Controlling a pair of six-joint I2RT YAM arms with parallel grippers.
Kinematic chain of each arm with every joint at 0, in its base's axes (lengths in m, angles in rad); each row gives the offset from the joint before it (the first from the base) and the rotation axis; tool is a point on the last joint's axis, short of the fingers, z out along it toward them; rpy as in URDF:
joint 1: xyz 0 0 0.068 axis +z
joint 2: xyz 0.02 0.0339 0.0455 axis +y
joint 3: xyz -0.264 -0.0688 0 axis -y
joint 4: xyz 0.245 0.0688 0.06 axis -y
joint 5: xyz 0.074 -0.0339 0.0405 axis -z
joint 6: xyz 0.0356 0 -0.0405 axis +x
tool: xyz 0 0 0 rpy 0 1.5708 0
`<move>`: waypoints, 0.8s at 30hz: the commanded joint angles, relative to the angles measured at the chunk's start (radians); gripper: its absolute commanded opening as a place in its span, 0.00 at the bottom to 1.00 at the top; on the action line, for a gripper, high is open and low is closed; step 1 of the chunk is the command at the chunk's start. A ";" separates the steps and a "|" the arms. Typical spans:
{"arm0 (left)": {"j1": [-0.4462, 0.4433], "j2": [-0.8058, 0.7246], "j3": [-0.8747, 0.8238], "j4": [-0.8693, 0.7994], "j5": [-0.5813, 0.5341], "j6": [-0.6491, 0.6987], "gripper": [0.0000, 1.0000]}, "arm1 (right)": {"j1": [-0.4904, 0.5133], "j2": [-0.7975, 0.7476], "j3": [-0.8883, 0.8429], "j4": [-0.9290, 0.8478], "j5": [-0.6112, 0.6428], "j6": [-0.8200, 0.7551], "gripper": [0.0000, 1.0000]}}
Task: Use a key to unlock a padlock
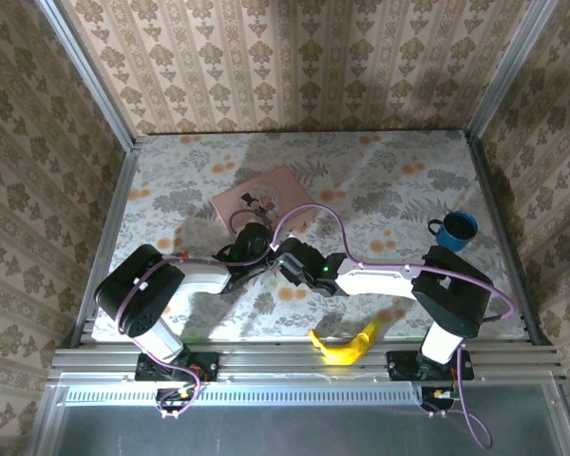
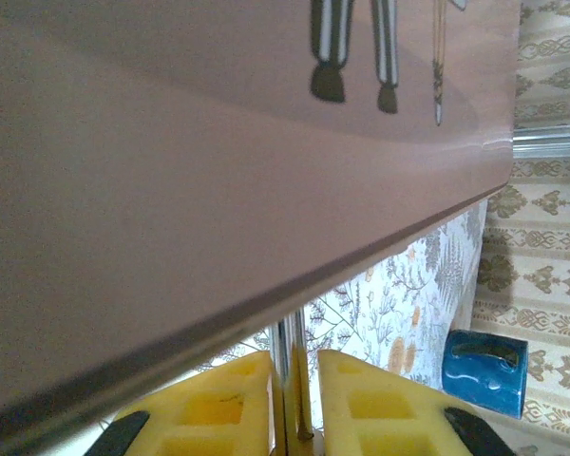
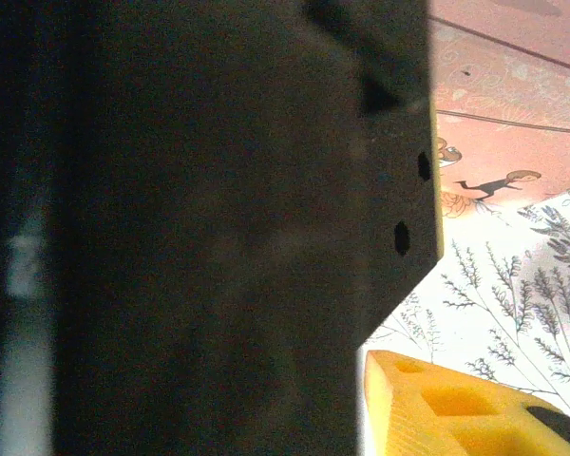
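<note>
No text, number, brand or sign reads on any of my feeds. The pink tin (image 1: 266, 201) carries drawn cartoon figures on its lid. If there is lettering among them, it is too small and blurred for me to make out from here.
</note>
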State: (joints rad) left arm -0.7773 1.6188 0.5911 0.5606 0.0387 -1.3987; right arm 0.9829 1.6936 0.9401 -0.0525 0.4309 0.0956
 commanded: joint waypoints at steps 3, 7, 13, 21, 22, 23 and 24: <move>-0.005 0.026 0.006 -0.176 0.148 -0.056 0.00 | 0.007 0.046 0.040 0.049 0.060 -0.064 0.41; -0.005 0.024 0.007 -0.177 0.156 -0.054 0.00 | 0.007 0.072 0.034 0.113 0.074 -0.075 0.30; -0.006 0.022 0.006 -0.178 0.161 -0.051 0.00 | -0.018 0.064 0.000 0.210 0.052 -0.049 0.14; -0.005 0.022 0.007 -0.164 0.170 -0.045 0.00 | -0.111 0.046 -0.004 0.209 -0.179 0.026 0.02; -0.005 0.022 0.007 -0.163 0.170 -0.046 0.00 | -0.127 0.045 -0.006 0.211 -0.210 0.041 0.01; -0.005 0.022 0.007 -0.162 0.171 -0.045 0.00 | -0.146 0.043 -0.009 0.212 -0.250 0.060 0.00; -0.005 0.022 0.007 -0.162 0.173 -0.046 0.00 | -0.164 0.041 -0.010 0.212 -0.280 0.079 0.00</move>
State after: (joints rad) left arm -0.7502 1.6196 0.6182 0.5053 0.0376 -1.3922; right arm 0.8948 1.7241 0.9405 0.0711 0.2916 0.0906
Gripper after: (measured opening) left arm 0.164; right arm 0.142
